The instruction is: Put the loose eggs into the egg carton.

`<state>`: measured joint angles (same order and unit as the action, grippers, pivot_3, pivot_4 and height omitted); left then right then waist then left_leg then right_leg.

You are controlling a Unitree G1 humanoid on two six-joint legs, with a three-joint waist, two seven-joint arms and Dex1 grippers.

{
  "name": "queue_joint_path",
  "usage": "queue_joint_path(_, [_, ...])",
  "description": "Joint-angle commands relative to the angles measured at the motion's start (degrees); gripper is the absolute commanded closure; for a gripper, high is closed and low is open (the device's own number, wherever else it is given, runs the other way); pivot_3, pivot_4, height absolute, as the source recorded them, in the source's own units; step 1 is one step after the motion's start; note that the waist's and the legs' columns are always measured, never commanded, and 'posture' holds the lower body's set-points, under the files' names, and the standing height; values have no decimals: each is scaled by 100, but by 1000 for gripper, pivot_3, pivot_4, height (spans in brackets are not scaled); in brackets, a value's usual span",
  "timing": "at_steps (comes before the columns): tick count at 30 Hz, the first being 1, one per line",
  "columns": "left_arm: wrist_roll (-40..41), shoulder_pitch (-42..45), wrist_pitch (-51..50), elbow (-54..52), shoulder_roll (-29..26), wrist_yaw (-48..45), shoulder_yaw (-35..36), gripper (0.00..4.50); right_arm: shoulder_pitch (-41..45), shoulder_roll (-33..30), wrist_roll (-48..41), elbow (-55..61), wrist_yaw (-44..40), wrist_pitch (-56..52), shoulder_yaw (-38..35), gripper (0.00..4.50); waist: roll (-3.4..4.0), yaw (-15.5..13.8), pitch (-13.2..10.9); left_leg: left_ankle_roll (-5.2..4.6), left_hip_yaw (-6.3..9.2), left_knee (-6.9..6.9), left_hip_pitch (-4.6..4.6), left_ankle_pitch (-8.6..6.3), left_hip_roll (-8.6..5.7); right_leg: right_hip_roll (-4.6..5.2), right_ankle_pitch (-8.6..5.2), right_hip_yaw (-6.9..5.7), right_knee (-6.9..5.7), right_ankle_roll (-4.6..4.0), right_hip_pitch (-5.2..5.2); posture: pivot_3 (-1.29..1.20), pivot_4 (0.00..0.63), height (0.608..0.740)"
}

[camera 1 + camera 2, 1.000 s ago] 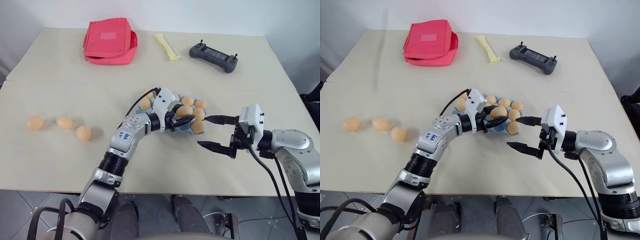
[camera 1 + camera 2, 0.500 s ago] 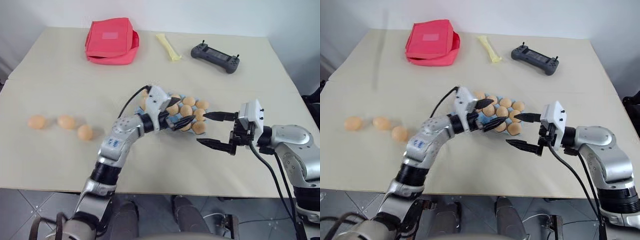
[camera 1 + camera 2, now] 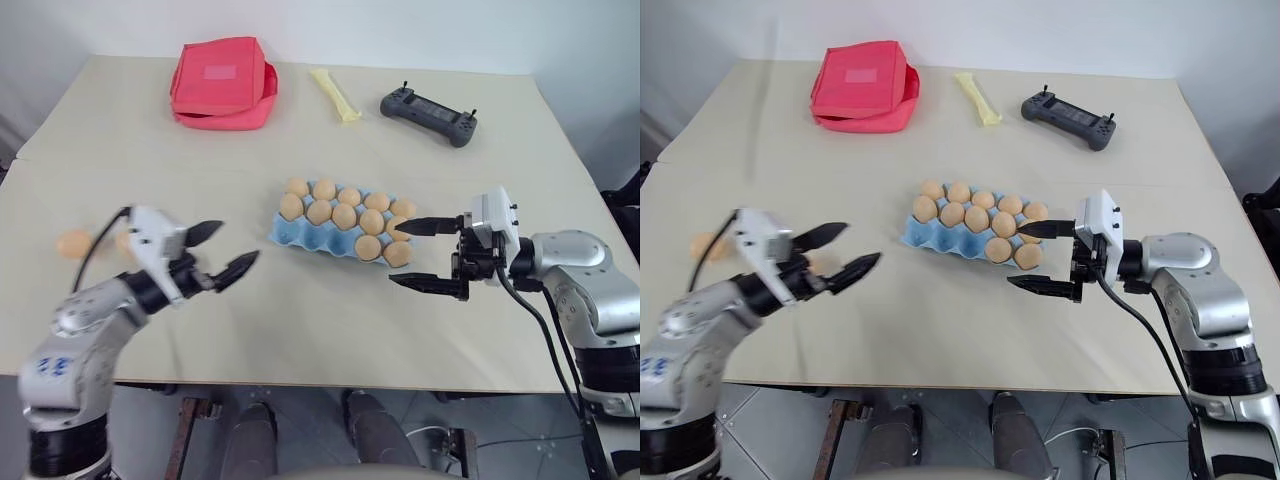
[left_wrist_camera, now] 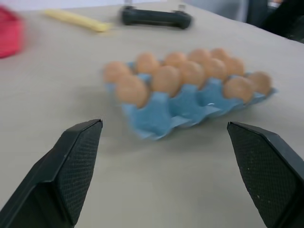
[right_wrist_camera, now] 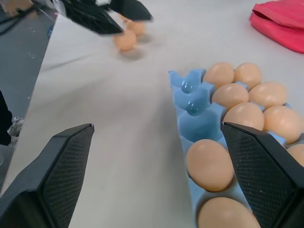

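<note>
Nearest the robot, the left gripper hangs over the near left part of the table with its jaws spread wide and nothing between them, pointing across toward the middle. Just beyond and to its left lie the loose eggs; one shows plainly past the arm, and at least one more is partly covered by the wrist, so I cannot give a sure count.

On the other side, the right gripper is also released and empty, one finger above the other, its tips close to the near right end of the egg carton, apart from it as far as I can tell.

The carton sits mid-table, well apart from the loose eggs. Its two farther rows look full, while the near row holds two eggs at its right end and has three bare blue cups at its left end.

By my reading, the step in hand is fetching the next loose egg. That calls for the left gripper to turn toward the eggs, come down over the closest one and close gently around its middle.

Farthest off lie a red pouch, a yellow strip and a dark controller.
</note>
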<state>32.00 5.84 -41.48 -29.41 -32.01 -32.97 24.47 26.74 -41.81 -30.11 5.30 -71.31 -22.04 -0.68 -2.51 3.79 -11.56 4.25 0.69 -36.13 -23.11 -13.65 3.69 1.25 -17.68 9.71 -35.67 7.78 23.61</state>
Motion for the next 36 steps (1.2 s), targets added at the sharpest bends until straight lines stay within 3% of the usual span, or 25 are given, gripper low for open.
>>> queue_joint_path(1, [207, -278, -285, -295, -175, 359, 701, 20, 200, 50, 30, -131, -168, 187, 38, 0, 0, 11, 0, 0, 0, 0, 0, 0, 0, 0, 0, 0, 0, 0, 0, 0, 150, 740])
queue_joint_path(10, [374, -1461, -1378, -655, -267, 1157, 1856, 20, 500, 126, 120, -483, -414, 274, 229, 0, -1, 124, -1, 3, -2, 9, -1, -4, -1, 6, 0, -3, 2, 0, 5, 0, 150, 740])
queue_joint_path(15, [460, -1613, -1623, -672, -346, 1271, 2020, 20, 595, 147, 141, -562, -499, 263, 258, 0, -1, 130, -1, 5, -2, 6, -1, -5, -1, 6, -5, -3, 2, -9, 6, 0, 150, 740])
queue_joint_path(28, [-102, -290, -1300, 485, -483, 1509, 468, 20, 469, 93, 154, -343, -452, 151, 148, 0, -3, 137, -1, 11, -3, 12, -3, -9, -1, 6, 2, -3, 8, 2, 7, 0, 150, 740])
queue_joint_path(36, [-600, 35, -1089, 1179, -616, 1468, -175, 20, 218, -4, 108, -65, -290, 40, -15, 0, -3, 116, -1, 16, -3, 18, -3, -18, -1, 6, 19, -7, 2, 38, 13, 0, 150, 740])
